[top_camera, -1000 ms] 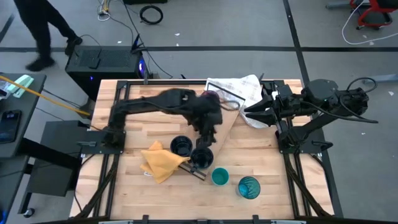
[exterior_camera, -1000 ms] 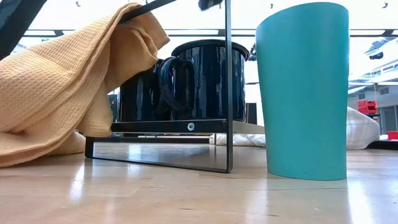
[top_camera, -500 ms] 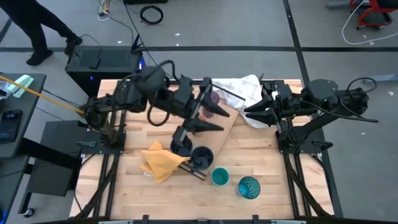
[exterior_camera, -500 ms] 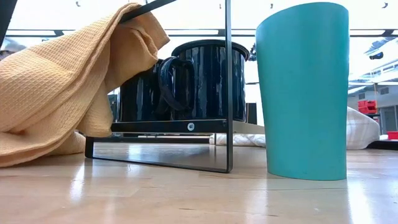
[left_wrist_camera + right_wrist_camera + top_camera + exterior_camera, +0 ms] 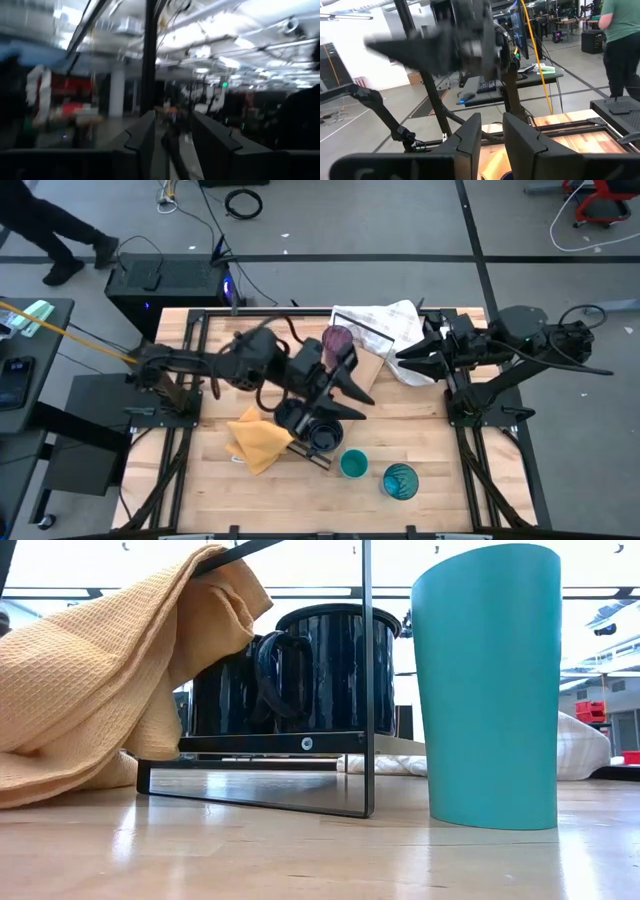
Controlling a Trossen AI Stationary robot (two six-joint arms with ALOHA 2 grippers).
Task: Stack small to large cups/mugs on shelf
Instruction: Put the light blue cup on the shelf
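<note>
- From above we see the left gripper (image 5: 345, 385) out over the middle of the table, above the shelf (image 5: 366, 377); its fingers (image 5: 145, 137) stand apart with nothing between them.
- The right gripper (image 5: 408, 355) waits at the table's right side by the white checked towel (image 5: 390, 330); its fingers (image 5: 470, 137) are slightly apart and empty.
- The tall purple tumbler (image 5: 338, 340) stands at the far end of the shelf, just beside the towel; we cannot see what is inside.
- Two dark navy mugs sit close together at the shelf's near end: one mug (image 5: 291, 416) next to the yellow cloth (image 5: 258, 440), the other mug (image 5: 325, 432) just nearer the table's front edge. Both look empty from above.
- In the low view the mugs (image 5: 335, 670) rest on a dark-framed ledge, handles overlapping, with the yellow cloth draped over the frame's corner.
- The small teal cup (image 5: 353, 465) stands upright on the bare table, open end up and empty; it fills the low view's right side.
- The teal-blue patterned tumbler (image 5: 400, 480) stands just beside it, towards the right; we cannot tell its contents.
</note>
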